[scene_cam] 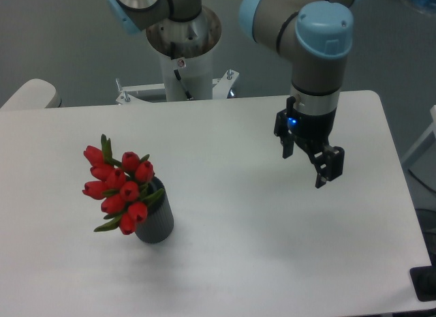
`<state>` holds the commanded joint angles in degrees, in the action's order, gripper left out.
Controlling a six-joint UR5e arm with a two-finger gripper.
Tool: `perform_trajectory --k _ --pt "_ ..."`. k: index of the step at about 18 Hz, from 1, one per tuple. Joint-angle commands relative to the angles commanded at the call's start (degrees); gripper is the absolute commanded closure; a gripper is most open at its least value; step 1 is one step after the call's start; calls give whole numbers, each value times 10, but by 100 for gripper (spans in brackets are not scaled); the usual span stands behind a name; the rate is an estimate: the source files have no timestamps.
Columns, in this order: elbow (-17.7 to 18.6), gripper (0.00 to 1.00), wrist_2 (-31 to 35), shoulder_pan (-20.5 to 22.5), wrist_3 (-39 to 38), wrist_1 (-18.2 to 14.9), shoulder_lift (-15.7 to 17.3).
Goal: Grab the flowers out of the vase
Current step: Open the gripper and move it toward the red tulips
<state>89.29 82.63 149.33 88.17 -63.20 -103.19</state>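
— On the white table point(225, 262), what's where?
— Gripper point(304, 165) hangs right of centre, jaws wide, holding nothing. Well apart, front-left, the flowers point(119, 187) sit in the vase point(157, 221).
— Any writing?
— None I can read.

**The look of the arm**

The arm point(313, 71) has round tube links in a matte grey colour, and its joints are closed with light blue caps. A thin black cable runs along the upper link. The wrist ends in a silver ring with a black band under it. The gripper point(304, 163) is black, with two angular fingers point(328, 165), and a small blue light shines on its body. The base is a white column point(184, 68) with a wide silver collar, a small label with red mark, and a metal foot plate with bolts
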Motion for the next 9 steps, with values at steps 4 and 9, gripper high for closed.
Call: perform_trajectory --k 4,9 --pt "9 0 -51 -12 -85 0 11" --pt "40 0 -124 -10 -153 -4 22"
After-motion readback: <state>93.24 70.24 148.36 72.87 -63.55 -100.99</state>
